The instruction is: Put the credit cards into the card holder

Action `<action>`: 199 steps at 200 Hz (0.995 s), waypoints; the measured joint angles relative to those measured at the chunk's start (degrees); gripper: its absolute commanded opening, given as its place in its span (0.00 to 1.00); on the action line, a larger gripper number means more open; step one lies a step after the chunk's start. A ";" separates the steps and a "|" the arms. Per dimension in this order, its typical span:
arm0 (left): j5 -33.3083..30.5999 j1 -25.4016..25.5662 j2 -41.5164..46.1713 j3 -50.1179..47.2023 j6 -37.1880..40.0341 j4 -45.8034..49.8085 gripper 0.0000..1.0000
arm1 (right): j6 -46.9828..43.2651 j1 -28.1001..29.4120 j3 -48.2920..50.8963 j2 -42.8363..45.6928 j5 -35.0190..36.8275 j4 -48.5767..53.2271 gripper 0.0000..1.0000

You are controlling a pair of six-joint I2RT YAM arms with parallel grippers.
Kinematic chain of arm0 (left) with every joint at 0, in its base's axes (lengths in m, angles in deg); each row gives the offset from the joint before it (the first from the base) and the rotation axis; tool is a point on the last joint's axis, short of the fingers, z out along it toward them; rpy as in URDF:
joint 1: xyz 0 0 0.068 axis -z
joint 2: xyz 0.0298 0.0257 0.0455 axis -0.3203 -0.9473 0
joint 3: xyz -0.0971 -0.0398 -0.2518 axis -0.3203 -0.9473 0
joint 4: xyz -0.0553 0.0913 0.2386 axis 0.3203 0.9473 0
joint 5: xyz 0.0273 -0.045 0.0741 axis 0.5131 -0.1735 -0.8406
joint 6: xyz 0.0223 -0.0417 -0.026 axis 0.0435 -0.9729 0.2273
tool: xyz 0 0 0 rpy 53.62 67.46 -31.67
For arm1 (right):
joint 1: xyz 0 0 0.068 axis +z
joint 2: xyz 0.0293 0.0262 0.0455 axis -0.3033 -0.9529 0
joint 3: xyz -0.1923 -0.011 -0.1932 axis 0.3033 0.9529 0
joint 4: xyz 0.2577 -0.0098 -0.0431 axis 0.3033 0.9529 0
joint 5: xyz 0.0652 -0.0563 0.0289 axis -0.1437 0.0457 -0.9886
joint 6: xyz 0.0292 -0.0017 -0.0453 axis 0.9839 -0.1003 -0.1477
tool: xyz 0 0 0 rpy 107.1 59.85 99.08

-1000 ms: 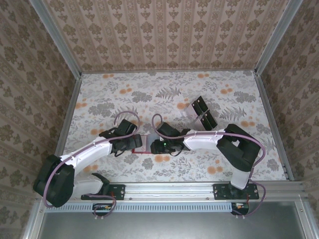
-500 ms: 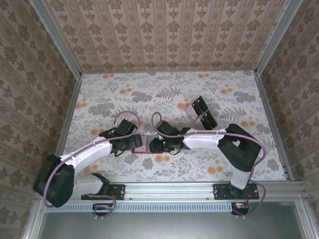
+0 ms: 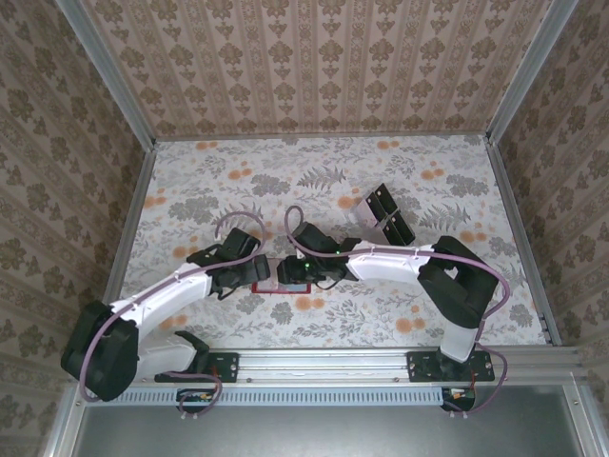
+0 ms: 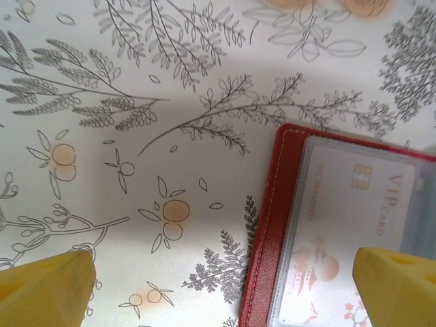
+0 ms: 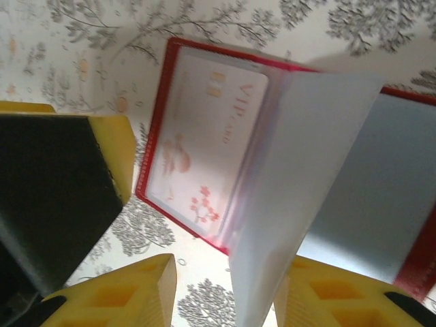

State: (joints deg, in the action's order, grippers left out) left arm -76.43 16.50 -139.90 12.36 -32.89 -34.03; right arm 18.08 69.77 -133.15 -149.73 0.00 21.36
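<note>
The card holder point(image 4: 269, 225) is lying open on the counter point(image 3: 457, 190), one pale card point(image 4: 347, 225) already sleeved. The left gripper point(image 4: 221, 286) and right gripper point(image 5: 228, 296) are hovering over it, the left one spread wide, the right one part open and straddling its raised clear flap point(image 5: 306, 170). The black credit cards point(image 3: 390, 217) are waiting beyond it to the right, nearer the right arm point(image 3: 400, 259).

Arms point(image 3: 390, 259) meet over red card holder point(image 3: 267, 289); black cards point(image 3: 390, 215) well apart

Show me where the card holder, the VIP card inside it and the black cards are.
card holder point(image 4: 269, 225): left wrist view, red stitched border.
VIP card point(image 4: 334, 211): left wrist view, pale face.
black cards point(image 3: 382, 202): top external view, dark upper face.
</note>
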 measured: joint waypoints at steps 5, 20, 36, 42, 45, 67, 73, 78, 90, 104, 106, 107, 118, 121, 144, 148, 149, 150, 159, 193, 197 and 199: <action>-0.24 -0.02 0.59 0.00 -0.24 0.07 1.00 | 0.00 0.00 -0.44 -0.17 -0.13 0.02 0.43; -0.81 -0.35 2.40 -0.07 -0.81 0.42 1.00 | -0.13 0.02 -2.10 -1.16 -0.70 0.04 0.43; -1.49 -0.92 4.13 -0.39 -1.66 0.79 1.00 | -0.17 0.26 -4.24 -2.73 -1.07 0.26 0.44; -1.81 -1.20 4.85 -0.57 -2.05 1.16 1.00 | -0.17 0.35 -5.25 -3.61 -1.29 0.26 0.44; -1.99 -1.22 5.16 -0.63 -2.16 1.31 1.00 | -0.20 0.42 -5.66 -4.02 -1.38 0.22 0.44; -3.58 -1.90 8.33 -1.36 -3.82 2.86 1.00 | -0.20 0.74 -8.96 -7.87 -2.23 0.20 0.44; -4.09 -1.95 9.42 -1.64 -4.31 3.23 1.00 | -0.20 0.85 -9.70 -8.92 -2.43 0.17 0.44; -4.46 -2.16 10.34 -1.92 -4.68 3.50 1.00 | -0.20 0.96 -10.34 -9.90 -2.54 0.20 0.44; -5.31 -2.45 12.79 -2.51 -5.53 4.26 1.00 | -0.17 1.18 -11.67 -12.11 -3.06 0.22 0.44; -6.08 -2.97 15.32 -2.97 -6.34 5.33 1.00 | -0.15 1.29 -12.76 -14.36 -3.50 0.15 0.43; -6.16 -3.06 15.61 -2.99 -6.36 5.42 1.00 | -0.17 1.31 -12.87 -14.58 -3.56 0.15 0.44; -6.19 -3.06 15.72 -3.02 -6.38 5.51 1.00 | -0.15 1.31 -12.94 -14.75 -3.58 0.15 0.44; -6.62 -3.45 16.85 -3.15 -6.75 6.21 1.00 | -0.15 1.31 -13.51 -15.45 -4.02 0.09 0.44; -6.64 -3.45 17.00 -3.15 -6.78 6.29 1.00 | -0.13 1.31 -13.70 -15.50 -4.20 0.07 0.43; -6.82 -3.78 17.22 -3.28 -6.97 6.47 1.00 | -0.15 1.31 -14.45 -15.65 -4.81 -0.07 0.44; -6.82 -3.78 17.20 -3.34 -6.99 6.47 1.00 | -0.15 1.31 -14.45 -15.65 -4.87 -0.04 0.44; -6.82 -3.78 17.20 -3.37 -6.99 6.47 1.00 | -0.15 1.31 -14.45 -15.65 -4.92 -0.04 0.44; -6.82 -3.78 17.20 -3.37 -6.99 6.47 1.00 | -0.15 1.31 -14.45 -15.65 -4.96 -0.04 0.44; -6.80 -3.78 17.18 -3.50 -7.08 6.47 1.00 | -0.17 1.31 -14.45 -15.65 -5.14 -0.07 0.44; -6.58 -3.78 15.72 -3.52 -7.08 6.36 1.00 | -0.35 1.11 -13.16 -13.66 -5.33 -0.59 0.45; -6.58 -3.78 15.50 -3.52 -7.08 6.36 1.00 | -0.37 0.98 -12.70 -12.92 -5.33 -0.63 0.45; -6.56 -3.78 15.34 -3.52 -7.08 6.34 1.00 | -0.37 0.96 -12.48 -12.52 -5.33 -0.61 0.45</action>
State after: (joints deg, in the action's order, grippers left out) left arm -82.99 12.71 -124.56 8.84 -39.97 -27.69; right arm 17.71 70.73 -145.63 -162.25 -5.33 20.74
